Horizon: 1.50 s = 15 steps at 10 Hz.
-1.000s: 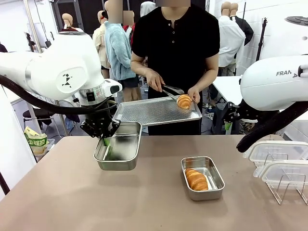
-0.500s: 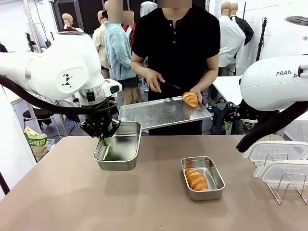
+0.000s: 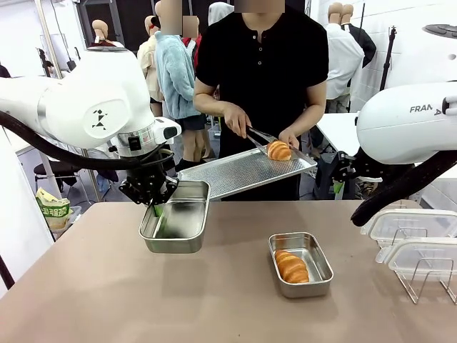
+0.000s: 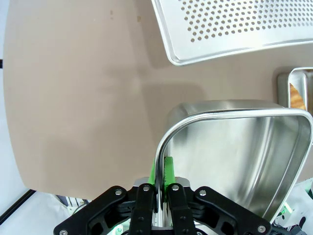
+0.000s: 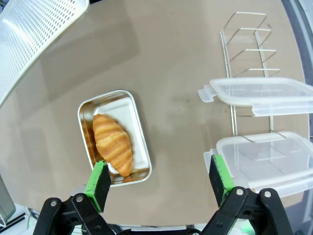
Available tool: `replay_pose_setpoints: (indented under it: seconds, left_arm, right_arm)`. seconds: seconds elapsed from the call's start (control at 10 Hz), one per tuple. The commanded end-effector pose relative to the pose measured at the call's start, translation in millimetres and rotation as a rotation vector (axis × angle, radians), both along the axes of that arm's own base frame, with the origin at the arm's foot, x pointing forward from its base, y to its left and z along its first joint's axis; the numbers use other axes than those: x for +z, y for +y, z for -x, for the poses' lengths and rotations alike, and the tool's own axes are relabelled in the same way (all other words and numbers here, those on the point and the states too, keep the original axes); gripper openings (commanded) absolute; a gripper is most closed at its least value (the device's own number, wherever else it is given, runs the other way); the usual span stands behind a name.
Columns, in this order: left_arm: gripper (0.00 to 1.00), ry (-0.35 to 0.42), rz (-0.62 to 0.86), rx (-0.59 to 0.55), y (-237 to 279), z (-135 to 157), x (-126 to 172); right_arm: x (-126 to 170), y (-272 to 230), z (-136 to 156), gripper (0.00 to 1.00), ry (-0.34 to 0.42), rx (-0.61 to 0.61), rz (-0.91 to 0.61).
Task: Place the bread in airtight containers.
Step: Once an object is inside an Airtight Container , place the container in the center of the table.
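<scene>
One empty container (image 4: 234,147) has its rim pinched inside the left hand (image 4: 160,170).

Front camera, on the robot's side, faces across the surface (image 3: 107,300) toward the person (image 3: 260,71) far off. Wrist cameras look down close over the left hand (image 4: 160,176) and right hand (image 5: 159,171); all share the bread-filled container (image 3: 300,264)

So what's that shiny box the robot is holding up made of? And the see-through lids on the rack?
The pan in the left gripper looks like metal, probably stainless steel: silvery, smooth, with mirror-like reflections on its walls. The lids look like clear plastic: the wire rack shows through them, and they have moulded snap tabs.
</scene>
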<state>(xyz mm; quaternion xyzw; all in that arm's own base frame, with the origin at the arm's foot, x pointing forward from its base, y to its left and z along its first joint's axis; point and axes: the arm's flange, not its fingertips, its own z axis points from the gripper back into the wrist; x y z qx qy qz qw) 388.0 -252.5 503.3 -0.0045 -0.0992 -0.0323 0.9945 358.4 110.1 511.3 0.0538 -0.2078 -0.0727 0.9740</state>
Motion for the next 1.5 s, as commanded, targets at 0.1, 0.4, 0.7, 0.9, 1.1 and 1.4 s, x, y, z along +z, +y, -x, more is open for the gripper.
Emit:
replay_pose_setpoints:
  seconds: [0.1,0.4,0.7,0.9,1.1,1.4]
  left_arm:
    - [0.00,-0.006,0.001,-0.001,1.3,0.1,3.1]
    - [0.00,-0.006,0.001,-0.001,1.3,0.1,3.1]
    - [0.00,-0.006,0.001,-0.001,1.3,0.1,3.1]
    - [0.00,-0.006,0.001,-0.001,1.3,0.1,3.1]
    - [0.00,-0.006,0.001,-0.001,1.3,0.1,3.1]
    - [0.00,-0.006,0.001,-0.001,1.3,0.1,3.1]
  right_arm:
    - [0.1,-0.4,0.1,1.00,0.001,-0.002,0.005]
    - [0.1,-0.4,0.1,1.00,0.001,-0.002,0.005]
    - [0.1,-0.4,0.1,1.00,0.001,-0.002,0.005]
    - [0.1,-0.4,0.1,1.00,0.001,-0.002,0.005]
    - [0.1,-0.4,0.1,1.00,0.001,-0.002,0.005]
    - [0.1,-0.4,0.1,1.00,0.001,-0.002,0.005]
